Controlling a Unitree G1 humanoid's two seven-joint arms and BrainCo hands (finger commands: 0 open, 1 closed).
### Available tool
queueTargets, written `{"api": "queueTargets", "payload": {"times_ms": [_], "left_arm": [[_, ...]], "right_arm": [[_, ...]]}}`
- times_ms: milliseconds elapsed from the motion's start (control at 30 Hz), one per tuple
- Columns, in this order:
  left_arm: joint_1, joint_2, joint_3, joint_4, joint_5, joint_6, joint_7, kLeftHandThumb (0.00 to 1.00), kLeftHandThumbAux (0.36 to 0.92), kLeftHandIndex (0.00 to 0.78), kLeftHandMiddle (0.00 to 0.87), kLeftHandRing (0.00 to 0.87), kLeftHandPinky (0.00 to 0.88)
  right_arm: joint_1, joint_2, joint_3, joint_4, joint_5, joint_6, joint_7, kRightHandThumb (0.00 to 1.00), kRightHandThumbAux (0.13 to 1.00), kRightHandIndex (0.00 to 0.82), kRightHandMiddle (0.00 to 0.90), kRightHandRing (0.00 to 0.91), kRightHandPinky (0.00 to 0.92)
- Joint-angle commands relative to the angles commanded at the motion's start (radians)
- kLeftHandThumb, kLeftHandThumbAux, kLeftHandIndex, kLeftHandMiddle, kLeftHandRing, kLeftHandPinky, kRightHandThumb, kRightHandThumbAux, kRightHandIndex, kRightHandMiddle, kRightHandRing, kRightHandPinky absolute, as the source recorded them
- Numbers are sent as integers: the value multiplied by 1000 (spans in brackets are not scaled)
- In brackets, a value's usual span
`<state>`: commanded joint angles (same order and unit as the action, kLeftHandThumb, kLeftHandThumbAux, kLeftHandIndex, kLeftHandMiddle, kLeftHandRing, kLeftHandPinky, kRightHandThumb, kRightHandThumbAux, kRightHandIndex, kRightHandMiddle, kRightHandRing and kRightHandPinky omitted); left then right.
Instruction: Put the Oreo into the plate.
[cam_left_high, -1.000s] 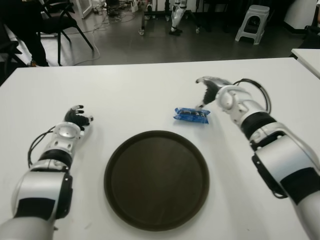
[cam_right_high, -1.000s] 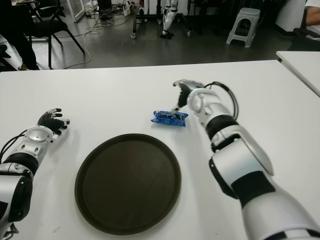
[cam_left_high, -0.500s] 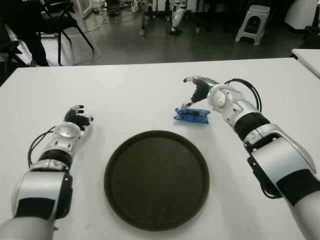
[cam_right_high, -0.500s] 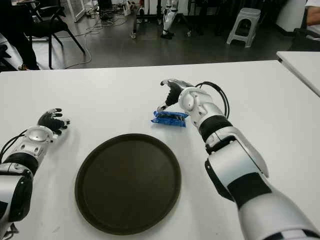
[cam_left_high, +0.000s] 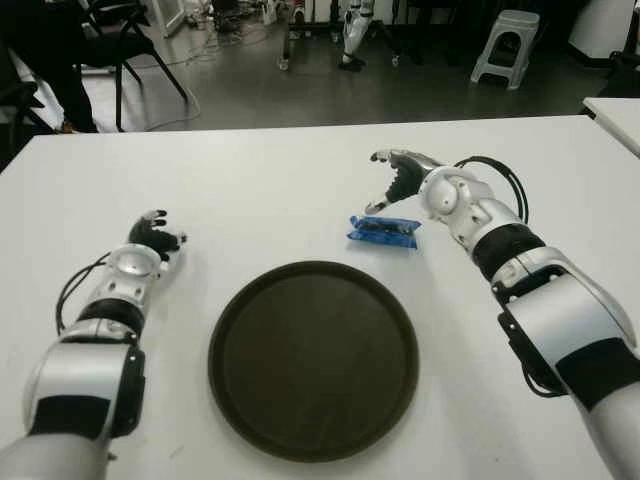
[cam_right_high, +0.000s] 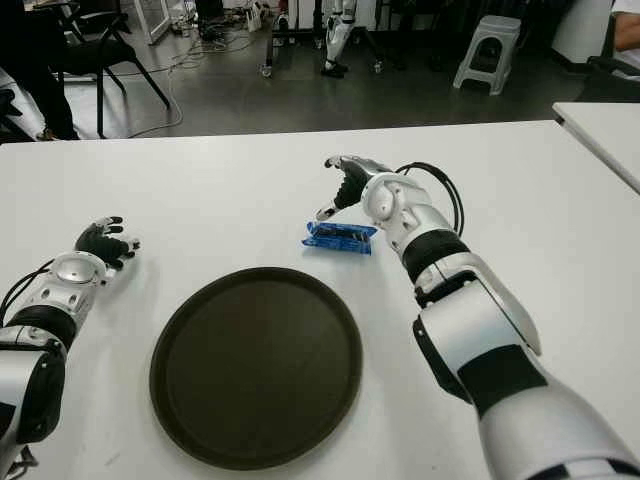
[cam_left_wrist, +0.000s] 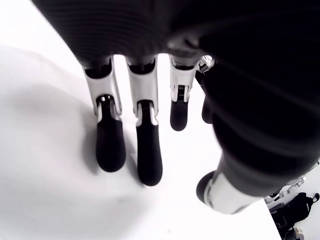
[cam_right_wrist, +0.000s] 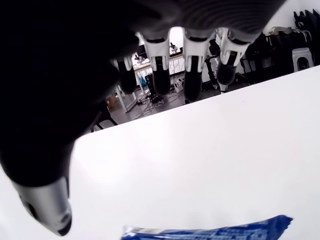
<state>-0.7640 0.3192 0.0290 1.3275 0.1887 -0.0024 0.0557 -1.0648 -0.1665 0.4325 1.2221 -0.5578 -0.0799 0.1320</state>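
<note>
Right eye view: crinkly, seemingly foil Oreo (cam_right_high: 340, 238) beside round plate (cam_right_high: 256, 366).

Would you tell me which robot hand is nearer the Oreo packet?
Right robot hand, open just behind the Oreo packet; left robot hand is far across the table.

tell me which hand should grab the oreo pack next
Right. The right hand hovers open just beyond the Oreo pack, while the left hand shows far off on the plate's other side.
</note>
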Motion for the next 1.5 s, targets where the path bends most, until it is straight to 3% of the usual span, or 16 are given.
{"api": "queueTargets", "payload": {"times_ms": [333, 933, 1233, 1500], "left_arm": [[0, 2, -14, -7, 11, -5, 0, 144, 823, 137, 160, 185, 177], [-2, 4, -15, -3, 10, 1, 0, 151, 837, 116, 146, 171, 169], [-2, 4, -15, -3, 10, 2, -5, 170, 821, 95, 111, 139, 132], [-1, 4, -11, -3, 7, -2, -2, 171, 834, 105, 114, 145, 151]], "right_arm": [[5, 7, -17, -38, 32, 34, 84, 0, 755, 112, 141, 129, 73], [29, -4, -9, -83, 27, 59, 85, 0, 720, 100, 117, 100, 42], [21, -2, 18, -75, 0, 98, 110, 0, 758, 88, 107, 90, 25], [36, -6, 26, -76, 1, 82, 100, 0, 781, 62, 79, 52, 1]]}}
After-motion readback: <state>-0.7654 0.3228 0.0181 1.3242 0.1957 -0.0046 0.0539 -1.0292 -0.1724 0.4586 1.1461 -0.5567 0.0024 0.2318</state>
